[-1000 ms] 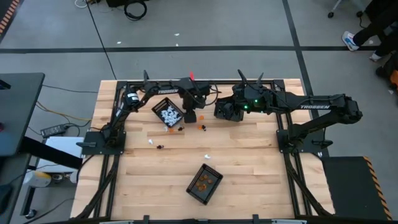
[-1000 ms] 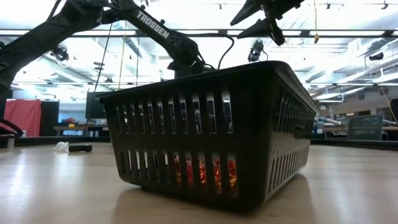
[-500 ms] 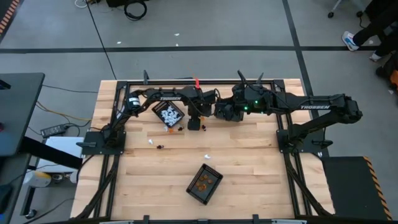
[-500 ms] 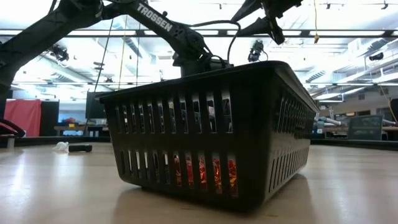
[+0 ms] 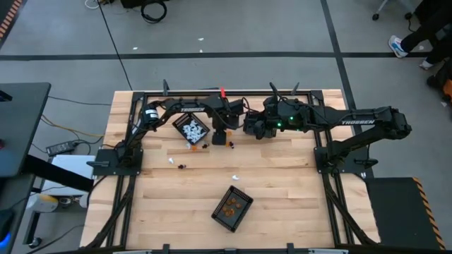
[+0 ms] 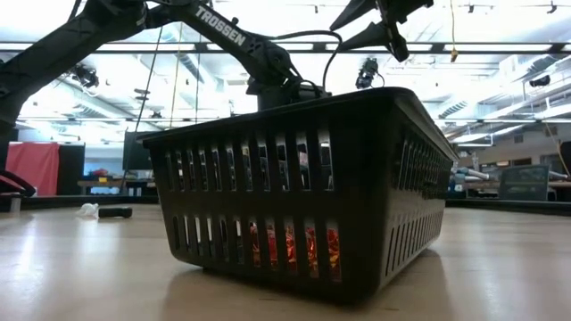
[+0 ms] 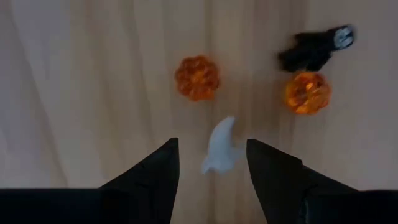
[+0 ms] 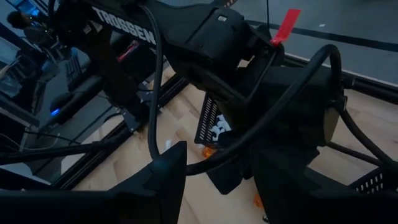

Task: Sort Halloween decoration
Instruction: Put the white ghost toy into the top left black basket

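On the wooden surface, a basket at the far left holds white trinkets. Just right of it the left gripper hangs low, fingers apart and empty, straddling a white ghost that lies flat, its long axis running roughly along the fingers and slightly tilted. Past the ghost lie two orange pumpkins, side by side, and a small black piece touching one pumpkin. More trinkets lie scattered nearer the front, where a second basket holds orange ones. The right gripper waits just right of the left one, fingers apart, empty.
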Available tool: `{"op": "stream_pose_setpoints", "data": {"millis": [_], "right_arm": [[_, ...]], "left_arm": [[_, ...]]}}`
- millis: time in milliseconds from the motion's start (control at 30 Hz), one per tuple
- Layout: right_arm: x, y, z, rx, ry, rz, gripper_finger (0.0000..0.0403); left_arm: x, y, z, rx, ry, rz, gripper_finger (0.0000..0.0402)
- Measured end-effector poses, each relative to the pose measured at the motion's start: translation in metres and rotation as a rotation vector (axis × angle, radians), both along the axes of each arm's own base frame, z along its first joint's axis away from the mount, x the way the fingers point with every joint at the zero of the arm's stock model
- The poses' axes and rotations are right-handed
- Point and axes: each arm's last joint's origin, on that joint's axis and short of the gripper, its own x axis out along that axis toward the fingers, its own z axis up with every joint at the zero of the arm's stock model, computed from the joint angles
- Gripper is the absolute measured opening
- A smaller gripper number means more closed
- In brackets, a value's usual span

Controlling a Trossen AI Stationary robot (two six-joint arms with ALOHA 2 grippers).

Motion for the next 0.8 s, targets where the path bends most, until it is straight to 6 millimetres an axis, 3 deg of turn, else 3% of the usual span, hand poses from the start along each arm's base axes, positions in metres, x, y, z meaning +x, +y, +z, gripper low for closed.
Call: {"op": "stream_pose_setpoints", "data": {"millis": [467, 800], "right_arm": [[0.0, 0.0, 0.001, -0.006, -0.006, -0.008, 0.0182], [0.0, -0.001, 0.001, -0.008, -0.013, -0.015, 0.0182]], "left_arm": [[0.001, -0.004, -0.015, 0.038, -0.01, -0.011, 0.0182], [-0.001, -0.012, -0.016, 0.046, 0.034, -0.061, 0.0018]]}}
